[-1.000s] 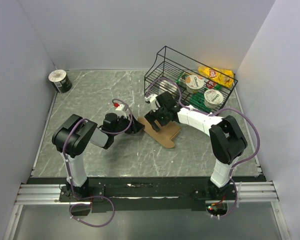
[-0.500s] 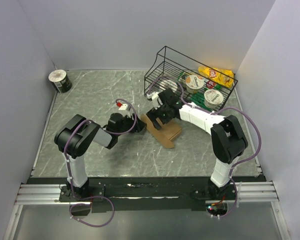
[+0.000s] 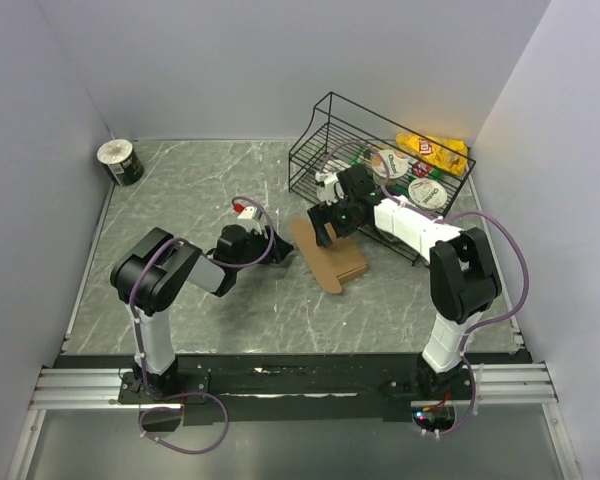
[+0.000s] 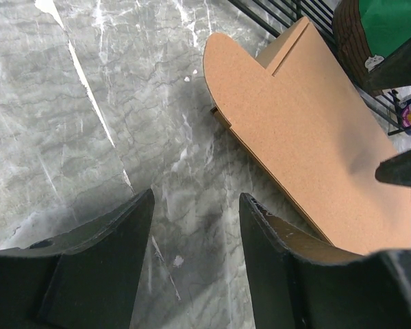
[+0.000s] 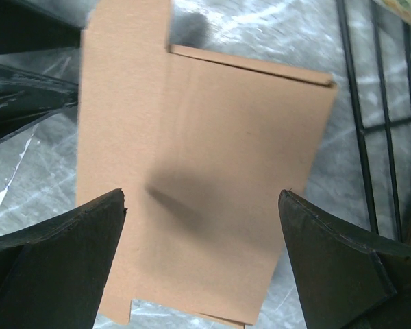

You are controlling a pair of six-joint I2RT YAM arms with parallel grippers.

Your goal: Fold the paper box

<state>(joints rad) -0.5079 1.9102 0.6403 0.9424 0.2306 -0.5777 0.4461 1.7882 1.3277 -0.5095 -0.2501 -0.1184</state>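
The paper box (image 3: 332,256) is a shallow, part-folded brown cardboard box lying on the marble table, just in front of the basket. My left gripper (image 3: 281,250) sits low at the box's left edge. In the left wrist view it (image 4: 196,196) is open over bare table, with the paper box (image 4: 308,130) just ahead and to the right. My right gripper (image 3: 332,220) hovers over the box's far end. Seen from the right wrist, it (image 5: 201,196) is wide open above the paper box (image 5: 212,137), which it does not touch.
A black wire basket (image 3: 330,120) stands at the back right, holding snack cups (image 3: 423,193) and a yellow chip bag (image 3: 435,150). Its wires (image 5: 370,137) run close to the box's right side. A small can (image 3: 120,161) sits in the far left corner.
My right gripper has pulled back off the box toward the basket, and its lid is down. My left gripper has edged right toward the box and narrowed slightly.
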